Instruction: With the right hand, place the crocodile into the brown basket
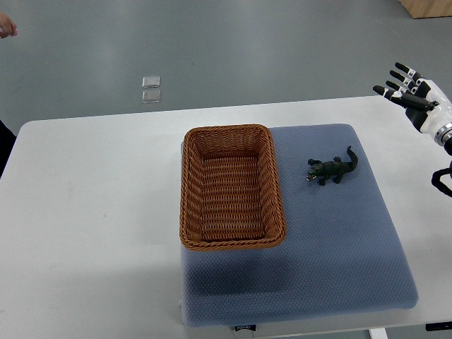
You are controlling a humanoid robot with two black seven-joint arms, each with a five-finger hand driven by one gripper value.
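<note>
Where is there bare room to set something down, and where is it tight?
Bare white table left of the brown basket; bare blue mat on the near side of basket and crocodile; the basket holds nothing. Tightest is the gap between basket and crocodile. The open right hand hovers far right.

Right robot hand [418, 97]: white moulded shell over the back, black segmented fingers [390, 92] with pale bands near the tips. White wrist [432, 120] ends in a grey metallic ring [445, 134]. Below it, a black looped part [442, 181] at the frame edge; cable or bracket, cannot tell.
</note>
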